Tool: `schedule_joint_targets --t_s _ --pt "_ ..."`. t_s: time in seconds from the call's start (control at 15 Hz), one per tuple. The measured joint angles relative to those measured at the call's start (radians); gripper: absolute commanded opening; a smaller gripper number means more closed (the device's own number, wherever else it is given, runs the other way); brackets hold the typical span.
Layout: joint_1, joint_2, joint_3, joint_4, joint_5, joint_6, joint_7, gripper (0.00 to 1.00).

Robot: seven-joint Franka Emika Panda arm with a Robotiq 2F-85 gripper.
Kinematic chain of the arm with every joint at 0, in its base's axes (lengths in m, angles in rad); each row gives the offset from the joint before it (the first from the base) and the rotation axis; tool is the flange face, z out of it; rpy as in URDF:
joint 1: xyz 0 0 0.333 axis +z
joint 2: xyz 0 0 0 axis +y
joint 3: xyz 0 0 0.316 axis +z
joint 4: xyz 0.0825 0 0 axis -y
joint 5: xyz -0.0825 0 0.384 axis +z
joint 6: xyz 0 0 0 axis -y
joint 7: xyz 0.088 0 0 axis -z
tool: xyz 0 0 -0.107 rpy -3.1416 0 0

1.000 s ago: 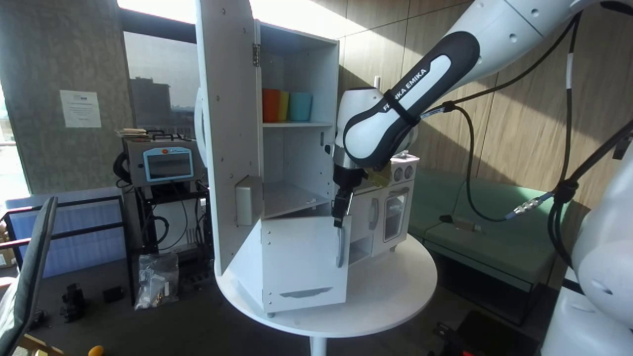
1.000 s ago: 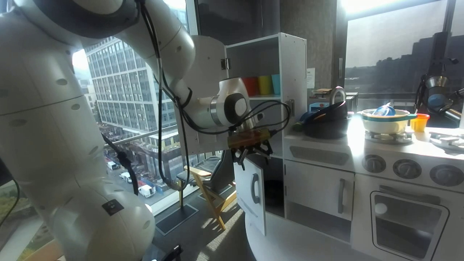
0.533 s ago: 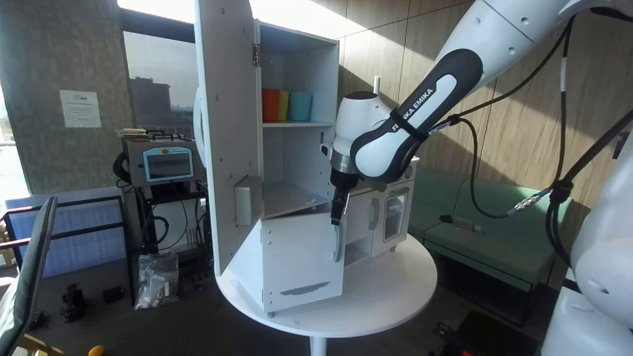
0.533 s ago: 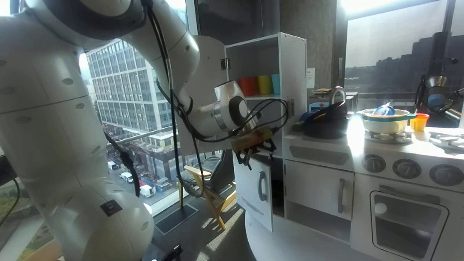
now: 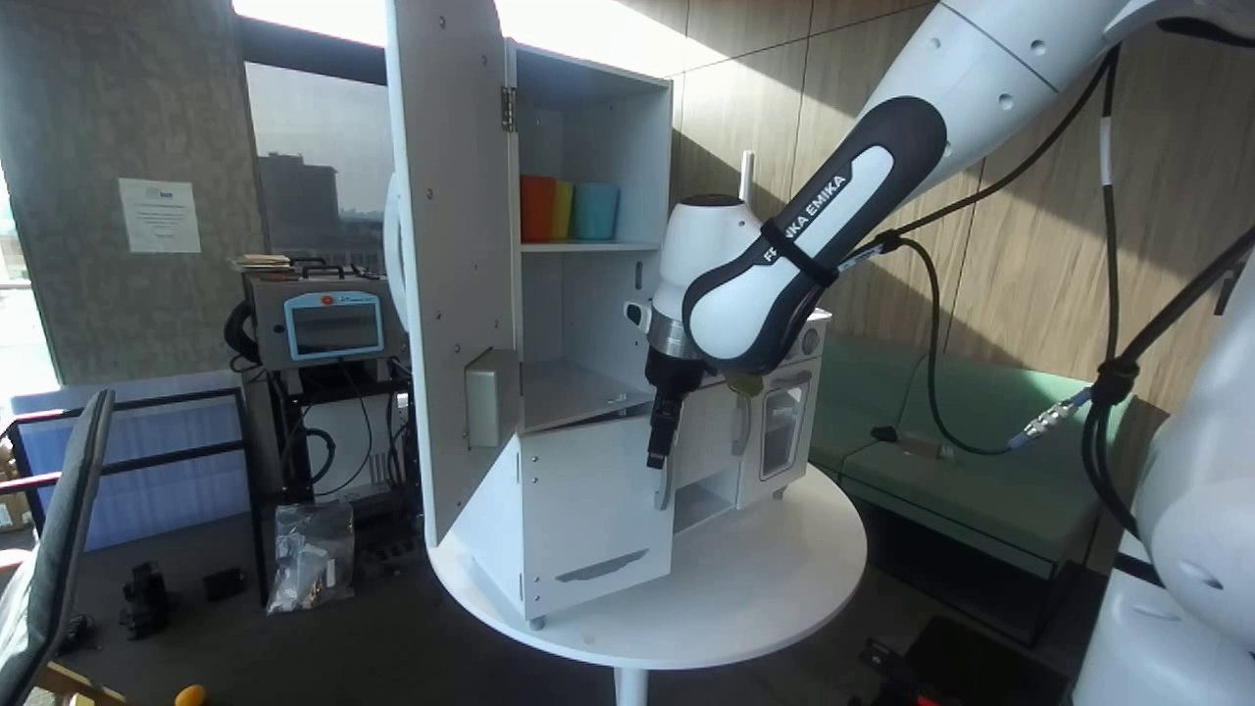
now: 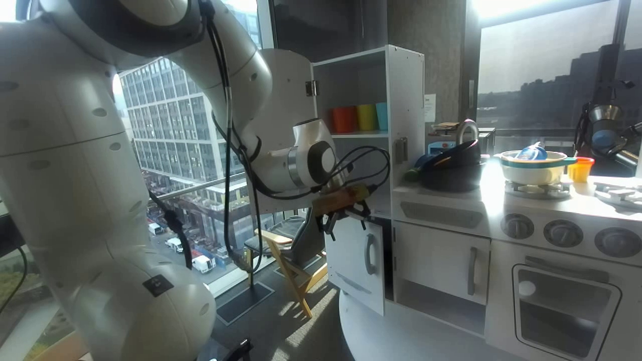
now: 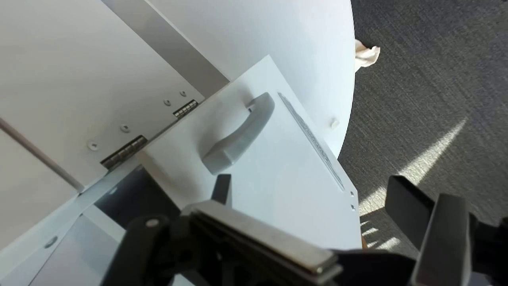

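Hand (image 7: 310, 194) with fingers (image 7: 408, 210) spread wide, near handle (image 7: 243, 136) of door (image 7: 278, 169), ajar, low on white cabinet (image 6: 405, 100); not possible to tell if touching. Under cabinet, round surface (image 5: 775, 579). Higher, on shelf (image 5: 588, 247), red, yellow and blue cups (image 6: 366, 118); farther away, pot (image 6: 531, 173) on stove (image 6: 539, 220).

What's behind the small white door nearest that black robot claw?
Only a dark slice of the lower compartment in the tall white cabinet shows past the small white door, which stands ajar. It hides the rest; the contents cannot be seen.
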Motion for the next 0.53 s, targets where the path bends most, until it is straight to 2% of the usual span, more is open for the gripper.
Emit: schedule_joint_targets --t_s 0.2,0.53 --pt "0.008 0.000 0.000 0.006 0.040 0.041 -0.047 1.00" --pt "0.007 0.009 -0.002 0.015 0.034 0.157 -0.048 1.00"
